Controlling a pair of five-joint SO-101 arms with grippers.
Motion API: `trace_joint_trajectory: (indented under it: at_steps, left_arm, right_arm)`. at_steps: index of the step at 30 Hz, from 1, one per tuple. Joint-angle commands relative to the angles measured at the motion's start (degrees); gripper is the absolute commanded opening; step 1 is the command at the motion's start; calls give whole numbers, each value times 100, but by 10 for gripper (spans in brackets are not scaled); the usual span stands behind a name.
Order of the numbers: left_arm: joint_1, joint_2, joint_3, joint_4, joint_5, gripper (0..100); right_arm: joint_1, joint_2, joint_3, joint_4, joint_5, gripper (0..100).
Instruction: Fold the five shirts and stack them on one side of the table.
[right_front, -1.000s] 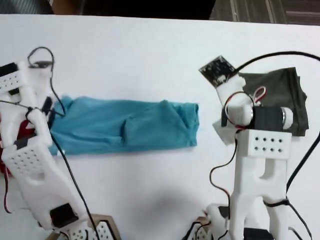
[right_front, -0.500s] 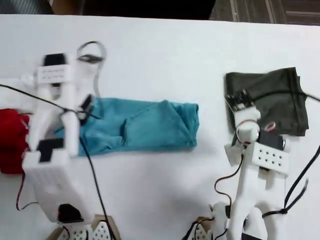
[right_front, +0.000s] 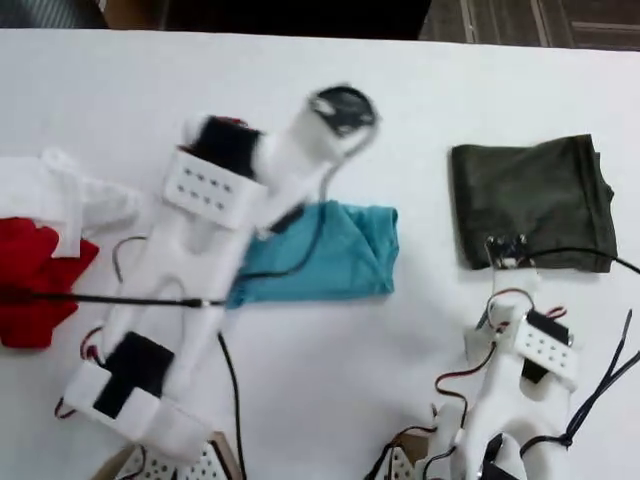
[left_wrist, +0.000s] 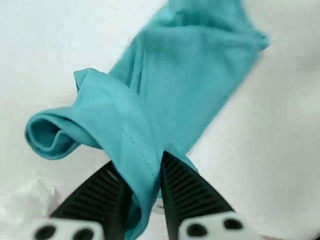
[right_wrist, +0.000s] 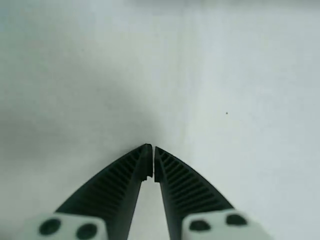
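Left jaws pinch teal shirt (right_front: 345, 250); red shirt (right_front: 35, 285), olive shirt (right_front: 530, 200) flank.

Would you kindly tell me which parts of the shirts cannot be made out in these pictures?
Teal shirt: high view, the left arm covers its left part.
Red shirt: high view, the left edge cuts it off.
White shirt: high view, the same edge cuts it off; its shape is unclear.

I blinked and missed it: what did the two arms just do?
The left tool, shut on the teal shirt, swung its left end over toward the right end, folding it shorter. The right tool drew back from the dark green shirt toward its base. That shirt and the red shirt stayed put.
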Motion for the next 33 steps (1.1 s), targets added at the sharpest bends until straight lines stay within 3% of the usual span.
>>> trace_joint_trajectory:
  at_steps: [1, 9, 17, 23, 33]
  left_arm:
    - [642, -334, -259, -264, 53, 25]
    - [923, 246, 629, -1099, 18, 25]
    - [905, 1073, 40, -1081, 9, 30]
    - [695, 1538, -382, -1081, 9, 147]
    - [536, 1600, -1473, -624, 18, 140]
  right_arm:
    - [66, -224, 343, -462, -53, 22]
    - [48, -277, 378, -514, -53, 22]
    - [31, -268, 387, -523, -53, 22]
    - [31, -259, 387, -523, -53, 22]
    - [31, -251, 387, -523, -53, 22]
